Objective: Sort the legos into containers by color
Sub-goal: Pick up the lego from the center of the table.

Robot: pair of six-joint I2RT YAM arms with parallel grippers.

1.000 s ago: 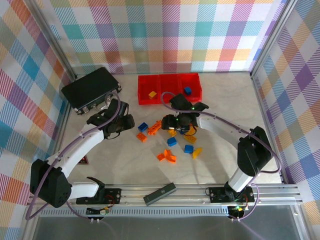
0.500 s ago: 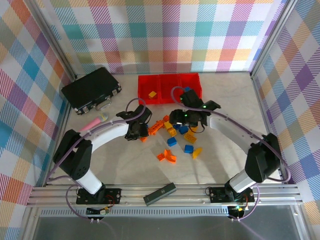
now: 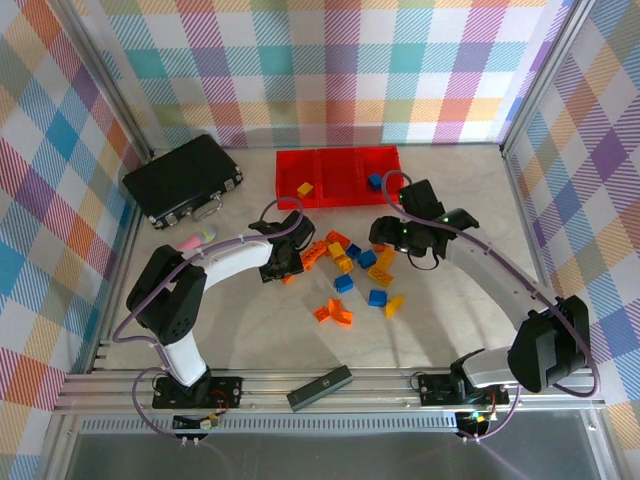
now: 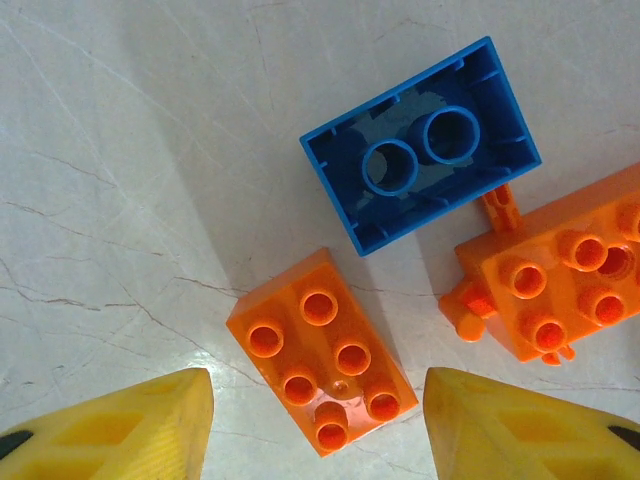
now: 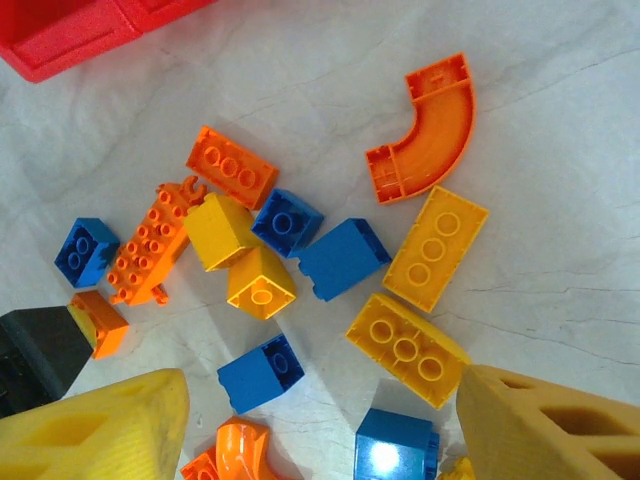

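Top external: the legos (image 3: 345, 268) lie scattered on the desk (image 3: 450, 320) just in front of the containers (image 3: 340, 160). A yellow brick (image 3: 305, 188) sits in the left container and a blue brick (image 3: 375, 181) in the right one. The left claw (image 3: 281, 262) hangs at the pile's left edge and the right claw (image 3: 405, 238) at its right.

Left wrist: the fingers (image 4: 120, 430) are spread and empty. An orange brick (image 4: 320, 365) lies between them, seemingly untouched.

Right wrist: the fingers (image 5: 95, 430) are wide apart, gripping nothing, above mixed bricks.
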